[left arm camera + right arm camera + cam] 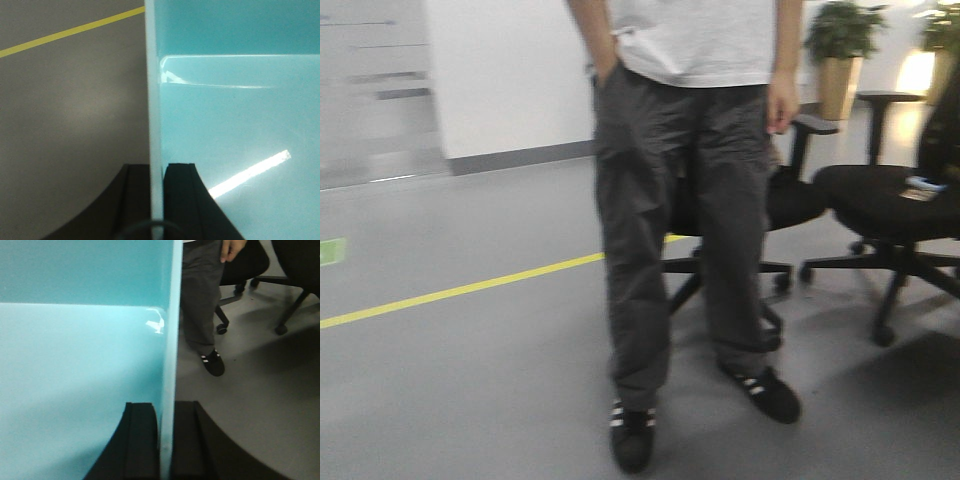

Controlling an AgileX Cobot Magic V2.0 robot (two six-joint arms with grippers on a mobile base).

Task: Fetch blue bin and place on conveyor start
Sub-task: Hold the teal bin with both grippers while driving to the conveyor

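Observation:
The pale aqua blue bin fills the right half of the left wrist view. My left gripper is shut on its left wall, one black finger outside and one inside. In the right wrist view the same blue bin fills the left half, and my right gripper is shut on its right wall in the same way. The bin hangs above the grey floor between both grippers. The conveyor start is out of view. The front view shows neither gripper nor the bin.
A person in dark trousers stands close in front, shoes on the grey floor. Two black office chairs stand behind to the right. A yellow line crosses the floor on the left. A potted plant stands far back.

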